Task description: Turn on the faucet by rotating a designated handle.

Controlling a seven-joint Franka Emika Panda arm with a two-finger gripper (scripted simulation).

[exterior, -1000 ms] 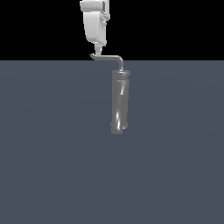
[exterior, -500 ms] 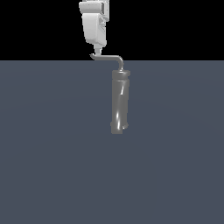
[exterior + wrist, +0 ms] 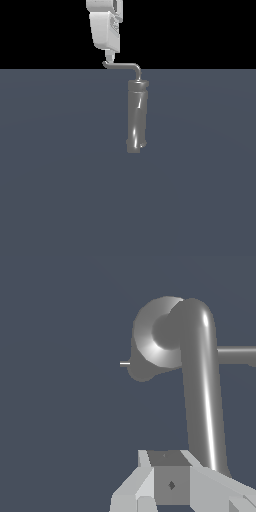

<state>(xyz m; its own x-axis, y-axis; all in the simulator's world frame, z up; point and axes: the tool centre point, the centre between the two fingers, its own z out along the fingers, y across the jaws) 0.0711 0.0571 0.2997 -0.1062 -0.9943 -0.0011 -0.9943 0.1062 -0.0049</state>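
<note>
The faucet [image 3: 137,117] is a tall shiny grey cylinder standing on the dark blue-grey floor; the wrist view looks down on the faucet top [image 3: 155,338]. Its handle [image 3: 124,65], a thin bent rod, runs from the cylinder's top toward the exterior view's left and ends in a small upturned tip. In the wrist view the handle [image 3: 202,386] stretches from the cylinder top to my fingers. My white gripper [image 3: 111,51] hangs just above that tip, almost touching it. Its fingers [image 3: 171,478] look pressed together, with nothing held, and the rod's end passes beside them.
The flat dark blue-grey floor [image 3: 60,175] spreads all around the faucet, under a black background. In the wrist view a second thin grey rod [image 3: 239,355] sticks out sideways from the faucet's lower part.
My gripper has barely shifted above the handle's tip. The handle and the faucet keep the same pose.
</note>
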